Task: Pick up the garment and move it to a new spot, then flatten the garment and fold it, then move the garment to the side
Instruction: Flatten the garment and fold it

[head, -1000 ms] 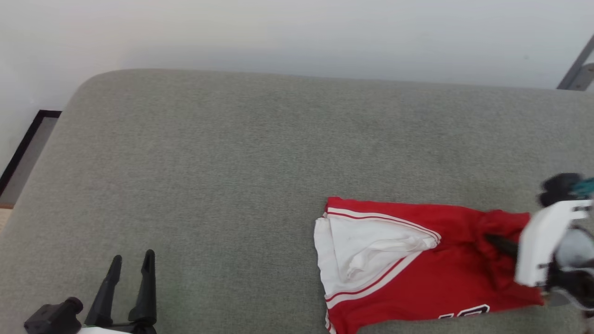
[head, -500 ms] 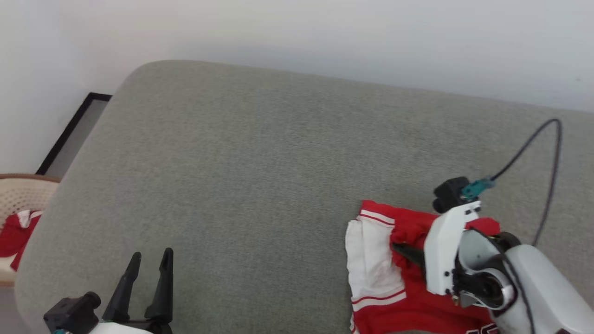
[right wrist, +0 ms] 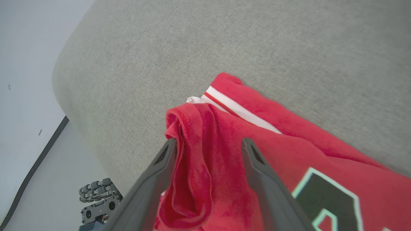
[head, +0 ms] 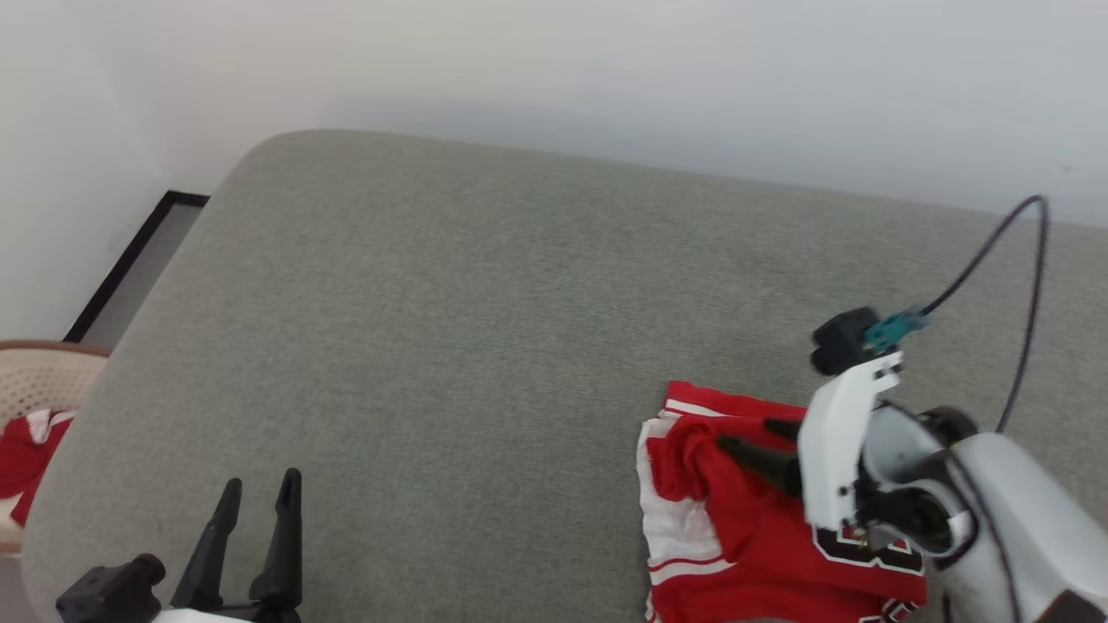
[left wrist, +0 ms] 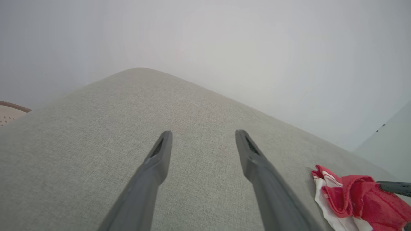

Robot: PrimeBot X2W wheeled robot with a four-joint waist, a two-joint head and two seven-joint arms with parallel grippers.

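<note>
The garment [head: 736,528], red with white panels and striped trim, lies bunched on the grey cushion [head: 485,346] at the lower right, one red end folded over its white part. My right gripper [head: 746,437] hovers just over that fold, open. In the right wrist view the fingers of the right gripper [right wrist: 208,142] stand wide apart, with a loose ridge of the garment [right wrist: 289,154] between them. My left gripper [head: 262,481] is open and empty above bare cushion at the lower left, far from the cloth. The left wrist view shows the left gripper [left wrist: 204,133] and the garment [left wrist: 356,199] off to the right.
A pale woven basket [head: 35,381] holding another red cloth [head: 26,450] stands off the cushion's left edge. A black cable [head: 1030,285] loops above the right arm. A white wall runs behind the cushion. The robot's base [right wrist: 96,199] shows on the floor.
The head camera has turned left. My right gripper carried the garment's red end leftward over the white panel, then opened and let it go. The left gripper stayed open.
</note>
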